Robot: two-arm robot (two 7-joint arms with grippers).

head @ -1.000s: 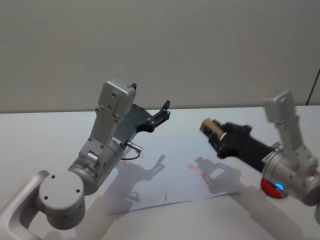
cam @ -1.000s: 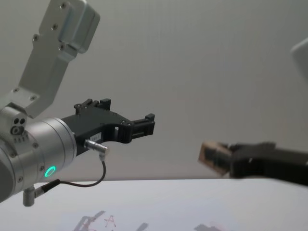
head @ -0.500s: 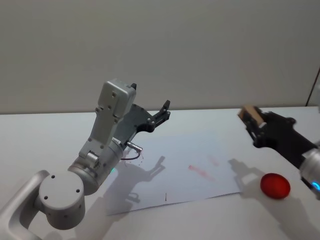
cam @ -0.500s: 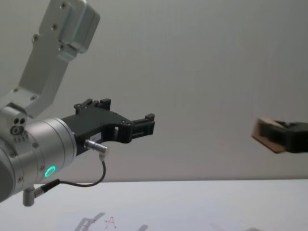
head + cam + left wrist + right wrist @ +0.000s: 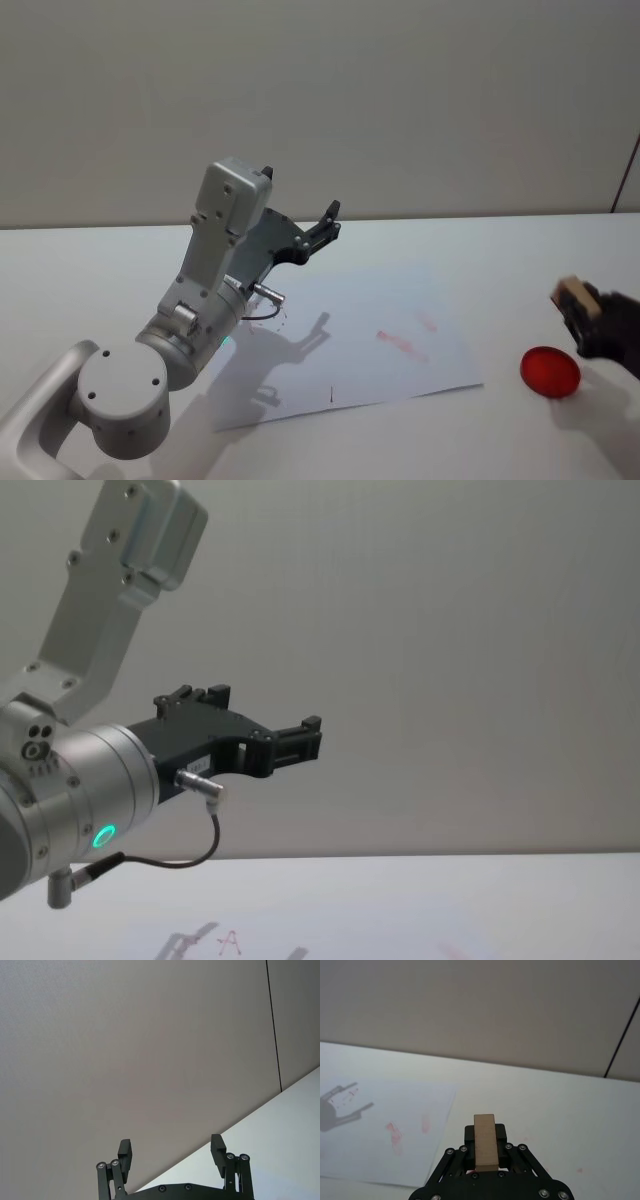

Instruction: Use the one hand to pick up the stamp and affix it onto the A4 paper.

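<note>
The stamp [image 5: 573, 293] is a small tan wooden block, and my right gripper [image 5: 582, 306] is shut on it at the table's right edge, just behind a round red pad [image 5: 550, 372]. In the right wrist view the stamp [image 5: 485, 1141] stands upright between the black fingers [image 5: 466, 1141]. The A4 paper [image 5: 370, 330] lies flat mid-table and bears red marks [image 5: 402, 343]; it lies to the left of the right gripper. The chest view shows a red "A" mark [image 5: 230, 942] on it. My left gripper [image 5: 326, 224] hangs raised above the paper's far left, open and holding nothing [image 5: 171, 1152].
The white table [image 5: 90, 270] runs to a plain wall behind. My left arm's large grey body [image 5: 200, 310] stands over the table's left half and casts shadows on the paper. A small red speck [image 5: 579, 1170] marks the table near the right gripper.
My right gripper has carried the stamp off the paper, to the right and downward, ending beside the red pad and leaving the chest view. The left arm has not moved.
</note>
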